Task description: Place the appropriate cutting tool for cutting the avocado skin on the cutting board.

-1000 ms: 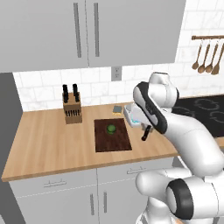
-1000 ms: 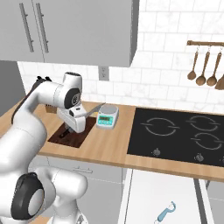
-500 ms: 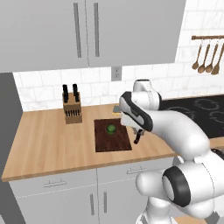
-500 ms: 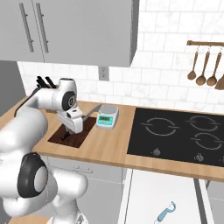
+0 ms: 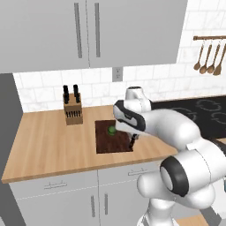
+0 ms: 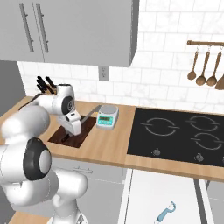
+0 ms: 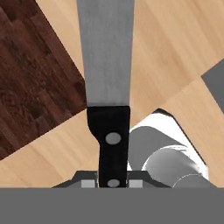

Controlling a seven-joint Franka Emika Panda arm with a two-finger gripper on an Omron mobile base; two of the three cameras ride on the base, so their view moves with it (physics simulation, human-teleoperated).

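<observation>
The dark brown cutting board [image 5: 106, 142] lies on the light wood counter, with the small green avocado [image 5: 111, 130] on its far part. My gripper [image 5: 132, 142] hangs over the board's right edge, fingers pointing down, shut on the black handle of a knife [image 7: 108, 65]. In the hand view the grey blade runs up from the gripper [image 7: 113, 183] over bare counter, with the cutting board [image 7: 30, 78] to its left. From the right base view, the knife [image 6: 91, 113] blade slants from the hand toward the scale, above the cutting board [image 6: 59, 135].
A wooden knife block [image 5: 73, 111] with dark handles stands at the back left of the board. A small kitchen scale [image 6: 107, 117] sits just right of the board, then the black stovetop [image 6: 175, 135]. Wooden spoons [image 6: 203, 65] hang on the wall.
The arm has swung left and a little lower with the knife, from beside the scale to the board's right edge. The avocado and board have not moved.
</observation>
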